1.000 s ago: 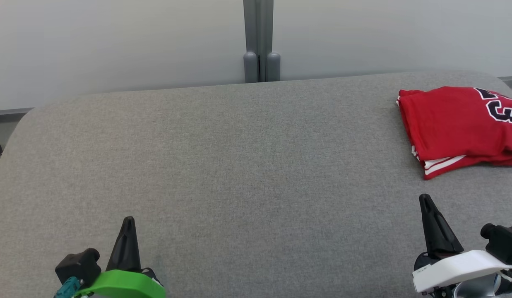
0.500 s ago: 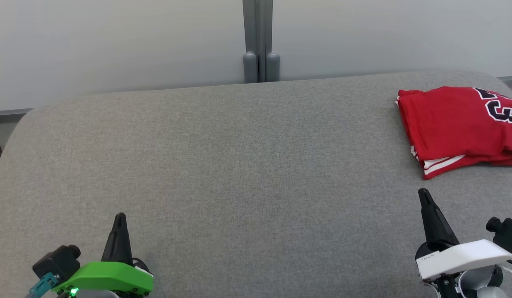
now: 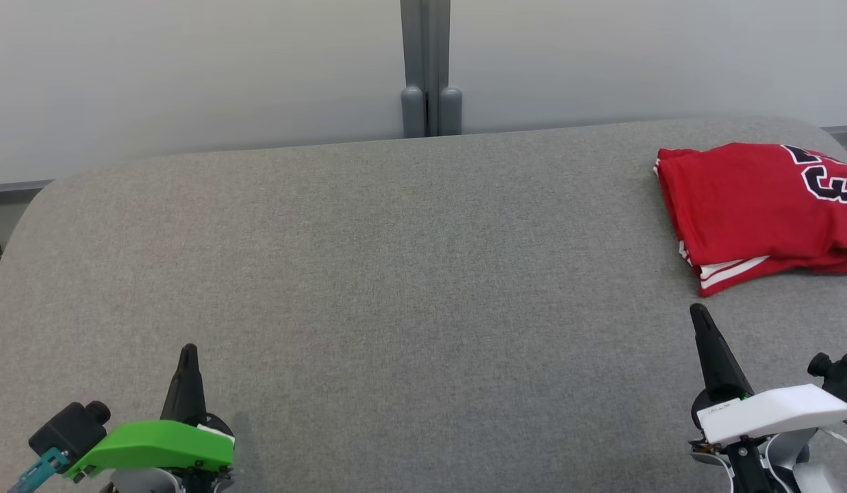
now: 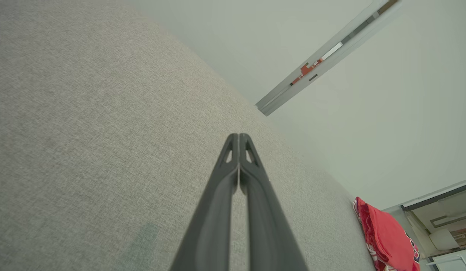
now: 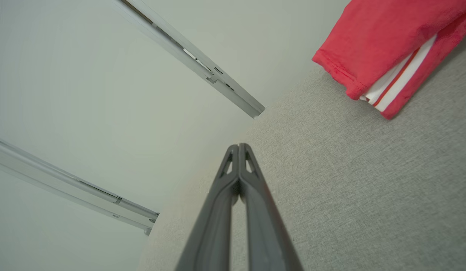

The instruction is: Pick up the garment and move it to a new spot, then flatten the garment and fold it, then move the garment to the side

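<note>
Grey fabric-covered tabletop (image 3: 396,274); folded red jersey with white side stripes (image 3: 752,198) lies at its far right corner, long axis apparently left-right though the frame cuts its right end, so fold and move-aside look done to me. Right gripper (image 3: 699,313) is the nearer arm, jersey just ahead and right of its fingers, near but not touching. Left gripper (image 3: 188,352) is well apart across the tabletop; both pairs of fingers are pressed together on nothing. Writing: black white-outlined numerals (image 3: 830,181) on the jersey, a "3" plus part of another digit, cropped; label on white wrist cover (image 3: 772,411) too small to read.
</note>
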You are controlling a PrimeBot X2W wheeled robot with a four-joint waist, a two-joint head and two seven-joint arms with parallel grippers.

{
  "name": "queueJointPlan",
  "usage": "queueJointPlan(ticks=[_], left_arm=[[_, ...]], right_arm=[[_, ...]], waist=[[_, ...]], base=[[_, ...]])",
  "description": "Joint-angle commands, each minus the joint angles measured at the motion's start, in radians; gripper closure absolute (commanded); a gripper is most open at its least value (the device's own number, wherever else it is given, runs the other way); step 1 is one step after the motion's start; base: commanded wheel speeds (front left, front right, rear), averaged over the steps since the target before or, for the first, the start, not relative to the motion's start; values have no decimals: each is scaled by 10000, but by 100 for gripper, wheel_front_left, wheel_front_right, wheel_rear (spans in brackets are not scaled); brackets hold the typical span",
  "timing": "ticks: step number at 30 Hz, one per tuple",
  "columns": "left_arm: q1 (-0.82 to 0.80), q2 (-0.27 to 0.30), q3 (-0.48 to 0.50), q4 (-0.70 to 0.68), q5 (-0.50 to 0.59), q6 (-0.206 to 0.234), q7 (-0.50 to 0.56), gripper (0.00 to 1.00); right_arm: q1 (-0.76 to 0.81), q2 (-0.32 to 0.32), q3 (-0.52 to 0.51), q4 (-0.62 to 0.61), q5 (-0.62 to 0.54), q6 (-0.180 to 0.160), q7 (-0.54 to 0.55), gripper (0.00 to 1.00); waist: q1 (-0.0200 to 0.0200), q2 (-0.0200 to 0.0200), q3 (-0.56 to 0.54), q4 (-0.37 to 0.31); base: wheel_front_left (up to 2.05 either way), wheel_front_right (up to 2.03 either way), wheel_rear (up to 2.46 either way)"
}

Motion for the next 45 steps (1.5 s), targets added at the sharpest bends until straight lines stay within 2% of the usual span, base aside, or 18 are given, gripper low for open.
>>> queueJointPlan(ticks=[1,45], left_arm=[[-307,0,119,-141,-303,-65,62,100],[-748,-329,1191,-256,-4564,-414,1235,100]], right_arm=[[-246,-109,36,-24,369,6,-3,100],[-1160,-1123,1183,924,6039,5,-525,100]], waist=[[0,0,-1,-1],[0,0,-19,-54]], base=[[0,0,0],[0,0,0]])
